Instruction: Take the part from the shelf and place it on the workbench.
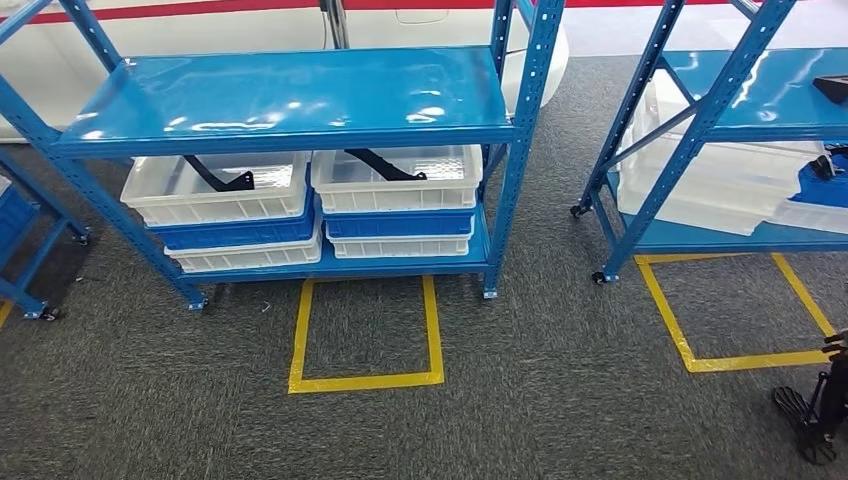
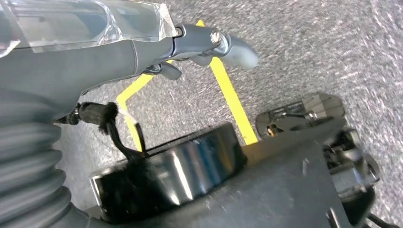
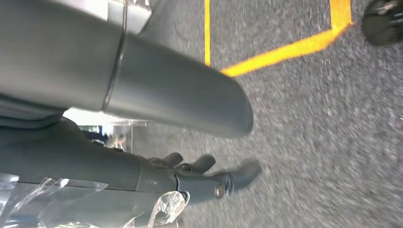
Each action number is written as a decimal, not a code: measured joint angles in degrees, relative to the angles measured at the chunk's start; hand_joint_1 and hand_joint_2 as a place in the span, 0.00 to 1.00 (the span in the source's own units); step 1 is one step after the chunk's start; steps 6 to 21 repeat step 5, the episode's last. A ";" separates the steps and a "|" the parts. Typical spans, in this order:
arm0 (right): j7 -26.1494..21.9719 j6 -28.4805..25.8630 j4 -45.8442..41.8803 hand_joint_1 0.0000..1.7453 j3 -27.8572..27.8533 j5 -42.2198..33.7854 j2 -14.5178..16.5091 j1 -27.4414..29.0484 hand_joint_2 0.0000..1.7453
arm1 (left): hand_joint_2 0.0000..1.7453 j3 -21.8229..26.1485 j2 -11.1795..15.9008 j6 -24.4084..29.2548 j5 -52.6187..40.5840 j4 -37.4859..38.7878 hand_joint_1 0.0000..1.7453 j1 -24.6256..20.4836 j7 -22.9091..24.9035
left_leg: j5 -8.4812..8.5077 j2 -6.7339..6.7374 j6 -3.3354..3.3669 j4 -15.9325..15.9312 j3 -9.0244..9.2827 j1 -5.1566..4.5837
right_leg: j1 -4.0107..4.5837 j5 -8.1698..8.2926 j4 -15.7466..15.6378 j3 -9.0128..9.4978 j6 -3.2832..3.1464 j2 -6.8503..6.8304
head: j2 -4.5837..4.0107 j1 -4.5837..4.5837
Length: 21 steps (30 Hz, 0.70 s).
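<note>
Two black curved parts lie in white bins on the lower level of the blue shelf (image 1: 300, 135): one part (image 1: 222, 180) in the left bin (image 1: 215, 195), the other part (image 1: 385, 165) in the right bin (image 1: 400, 180). Both arms hang down over grey carpet, away from the shelf. My left hand (image 2: 204, 47) holds nothing, its fingers loosely extended. My right hand (image 3: 209, 175) is empty too, with the thick thumb (image 3: 190, 104) held apart from the darker fingers.
Blue and white bins are stacked under the two top bins. A second blue shelf (image 1: 740, 110) at the right carries white bins and more black parts. Yellow tape squares (image 1: 365, 380) mark the carpet before each shelf. A black stand (image 1: 815, 420) sits at the lower right.
</note>
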 joint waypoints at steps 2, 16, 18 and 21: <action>0.76 -0.32 0.00 0.00 0.04 -0.15 0.04 0.00 1.00 | 1.00 0.03 -0.01 -0.04 0.02 0.00 0.00 -0.17 0.02 | -0.01 0.86 -0.02 0.04 -0.07 0.00 | -0.24 -1.59 4.83 -1.87 0.45 -0.59 | 0.00 -0.01; 1.00 -0.51 0.00 0.00 0.07 -0.29 -0.05 0.08 1.00 | 1.00 0.05 -0.03 -0.06 0.06 0.00 0.00 -0.40 0.04 | -0.11 1.36 -0.34 0.20 0.08 0.35 | -0.67 2.01 -1.16 1.88 1.00 -0.89 | 0.00 -0.02; 1.00 -0.51 0.00 0.00 0.07 -0.29 -0.05 0.08 1.00 | 1.00 0.05 -0.03 -0.06 0.06 0.00 0.00 -0.40 0.04 | -0.11 1.36 -0.34 0.20 0.08 0.35 | -0.67 2.01 -1.16 1.88 1.00 -0.89 | 0.00 -0.02; 1.00 -0.51 0.00 0.00 0.07 -0.29 -0.05 0.08 1.00 | 1.00 0.05 -0.03 -0.06 0.06 0.00 0.00 -0.40 0.04 | -0.11 1.36 -0.34 0.20 0.08 0.35 | -0.67 2.01 -1.16 1.88 1.00 -0.89 | 0.00 -0.02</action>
